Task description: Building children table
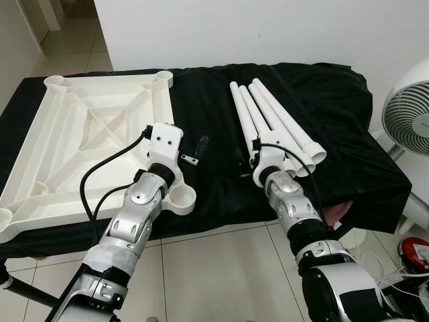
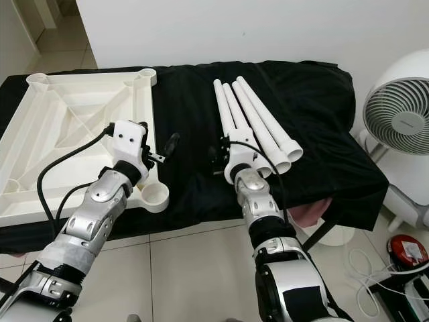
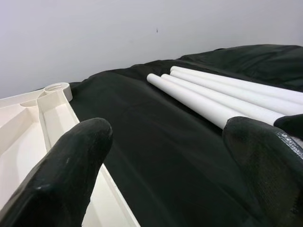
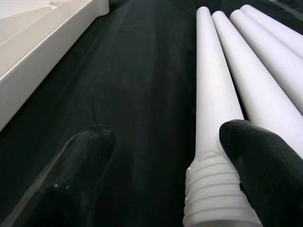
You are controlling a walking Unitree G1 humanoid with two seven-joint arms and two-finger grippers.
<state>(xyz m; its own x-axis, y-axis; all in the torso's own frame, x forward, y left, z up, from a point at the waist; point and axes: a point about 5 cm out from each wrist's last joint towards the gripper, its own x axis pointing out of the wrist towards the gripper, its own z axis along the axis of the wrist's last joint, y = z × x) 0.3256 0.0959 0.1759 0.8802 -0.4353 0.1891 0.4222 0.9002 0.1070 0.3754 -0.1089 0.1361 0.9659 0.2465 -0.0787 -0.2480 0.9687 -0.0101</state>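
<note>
While lying flat, legs [image 1: 268, 117] point toward the wall.

Even, soft indoor light, head views sharp, no motion blur. My fingertips [image 3: 66, 165] are out of focus up close in both wrist views. Around the black cloth [image 1: 208, 100], white legs [image 1: 271, 117] look near overexposed; shadows faint.

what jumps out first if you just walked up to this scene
The big white tabletop lying underside up on the left of the black cloth, with four white legs bundled beside it. The right gripper, open, sits at the nearest leg's threaded end; the left gripper hovers open between tabletop and legs.
</note>
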